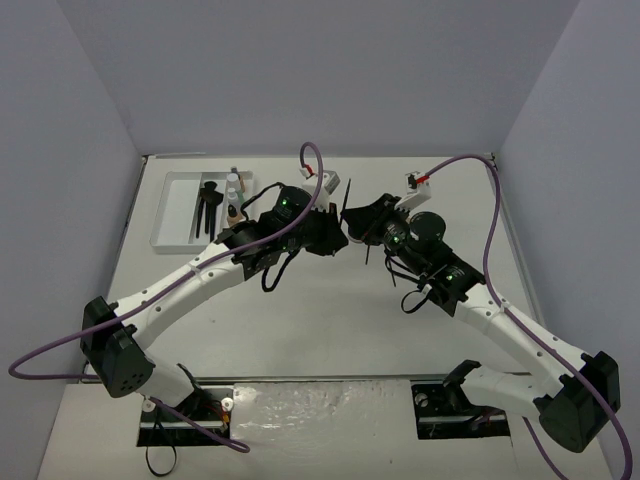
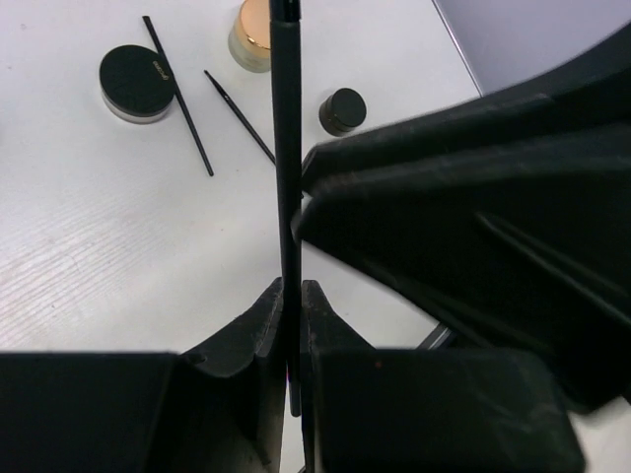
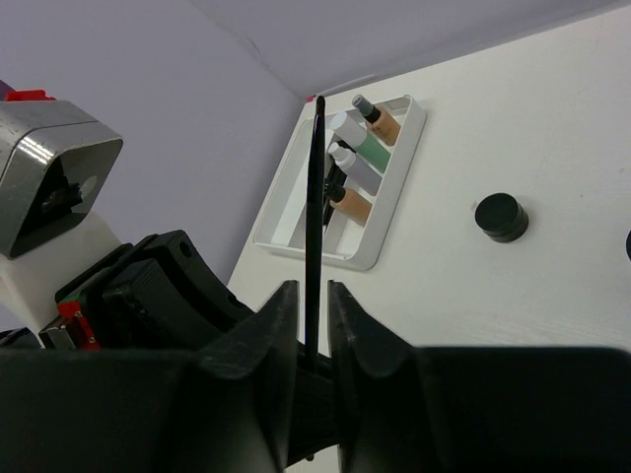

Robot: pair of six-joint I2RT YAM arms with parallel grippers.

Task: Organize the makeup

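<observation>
Count, loose on the white table (image 2: 79, 227):
- two slim rods lying flat (pencils or liner brushes, too fine to tell): a longer black stick (image 2: 177, 94) and a shorter black stick (image 2: 240, 116)
- one flat round black-lidded jar (image 2: 136, 81) with a clear base
- one small black jar (image 2: 343, 110)
- one gold-capped pale jar (image 2: 251, 39), partly cut off at the frame edge

Far left stands one white tray (image 1: 172, 215) with three compartments. Its right compartment holds four small bottles:
- an upper tan bottle (image 3: 385, 123)
- a lower tan bottle (image 3: 353, 205)
- a green bottle (image 3: 367, 150)
- a greyish-lilac bottle (image 3: 360, 175)

The black brushes (image 1: 208, 205) lie in the middle compartment; their number is unclear.

One black pencil (image 2: 286, 148) is off the table, mid-table toward the far side, where both arms meet.

Left gripper (image 2: 289, 305): jaws clamped on the black pencil's shaft, both pads against it.

Right gripper (image 3: 314, 296): jaws parted only narrowly, with the same pencil standing between them. A sliver of gap shows beside the shaft. I cannot tell whether either pad touches it. The two grippers sit almost nose to nose.

Materials:
- The pencil is straight, round and smooth black.
- The fingers are matte black plastic, curving in to blunt tips.
- The table surface is white with a faint grain.
- The tray is white plastic with rounded corners.
- The jars are squat cylinders.
</observation>
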